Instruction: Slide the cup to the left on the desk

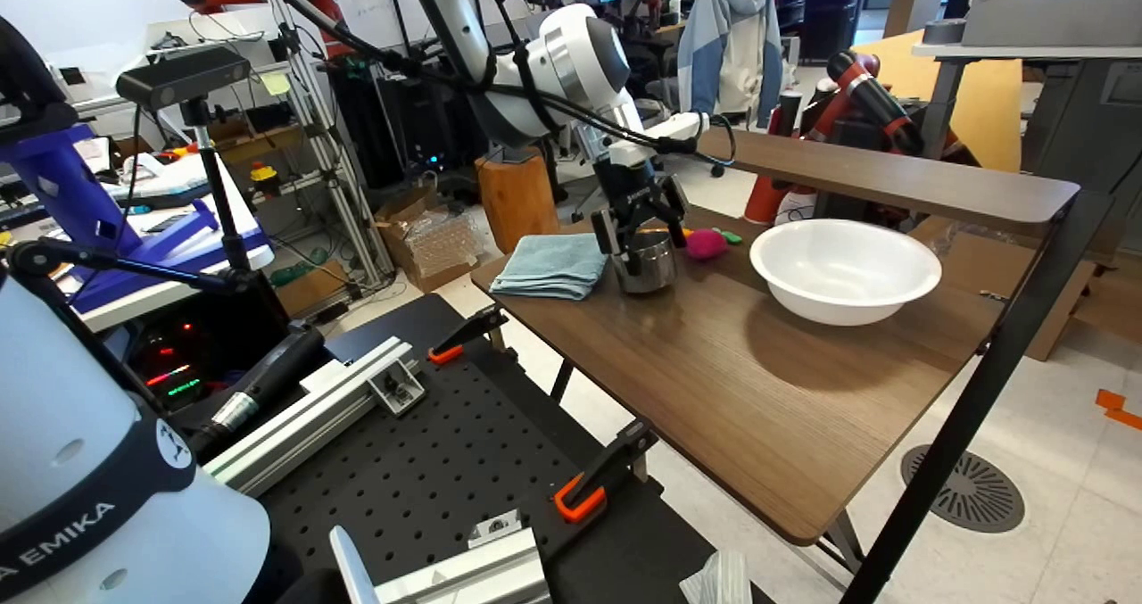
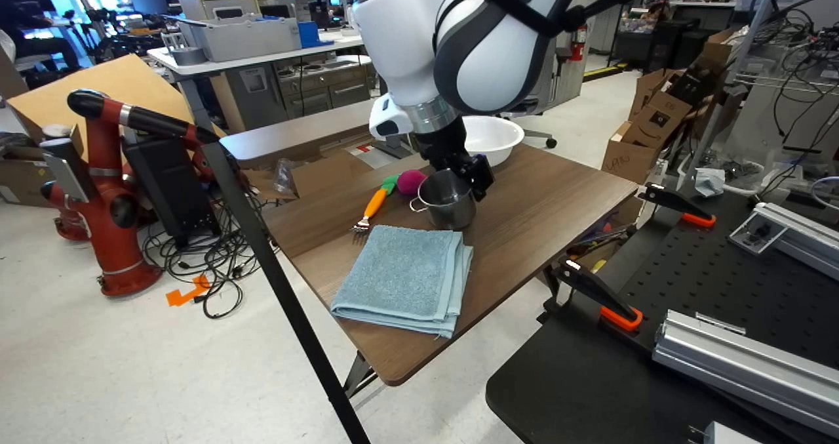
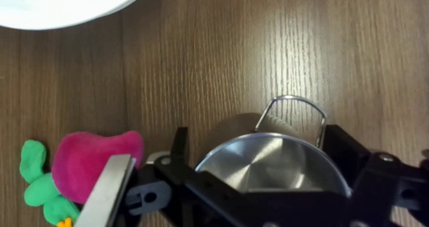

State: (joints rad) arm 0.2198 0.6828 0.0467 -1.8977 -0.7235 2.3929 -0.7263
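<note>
The cup is a shiny steel cylinder with wire handles. It stands upright on the brown desk (image 1: 714, 345) in both exterior views (image 1: 656, 269) (image 2: 453, 213). In the wrist view its rim and inside (image 3: 264, 163) show, with its lower part hidden behind the gripper. My gripper (image 3: 258, 138) is spread wide with a finger on either side of the cup. A gap shows between the left finger and the rim. The right finger is close to the rim; I cannot tell if it touches. The gripper (image 1: 641, 220) is low over the cup in an exterior view.
A folded blue towel (image 2: 403, 273) lies beside the cup near the desk's end. A pink plush toy (image 1: 706, 244) and an orange-handled fork (image 2: 373, 206) lie behind it. A white bowl (image 1: 843, 269) stands farther along. A raised shelf (image 1: 892, 171) runs along the desk's back.
</note>
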